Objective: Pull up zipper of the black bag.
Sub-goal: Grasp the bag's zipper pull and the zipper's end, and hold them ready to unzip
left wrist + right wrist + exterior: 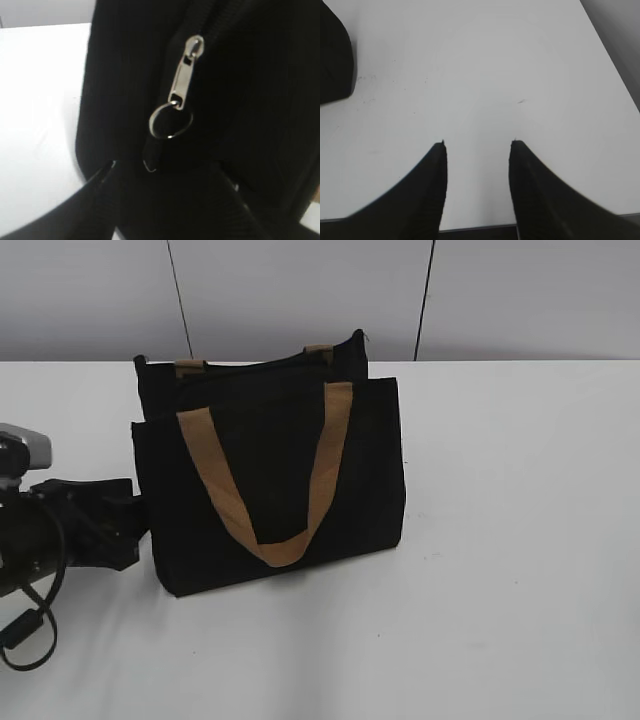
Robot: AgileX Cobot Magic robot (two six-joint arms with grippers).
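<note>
The black bag (270, 460) stands upright on the white table, with a tan handle (225, 490) hanging down its front. My left gripper (135, 525) is against the bag's lower left end. In the left wrist view the bag (250, 100) fills the frame, and the silver zipper pull (186, 72) hangs with a small ring (170, 122) just above my left gripper (165, 170). Its fingers are spread apart around the bag's end, below the ring. My right gripper (477, 145) is open and empty over bare table, out of the exterior view.
The white table (500, 540) runs to a grey panelled wall (500, 290) behind the bag. A corner of the bag (332, 60) shows at the right wrist view's left edge. The table's edge (620, 65) lies to the right there.
</note>
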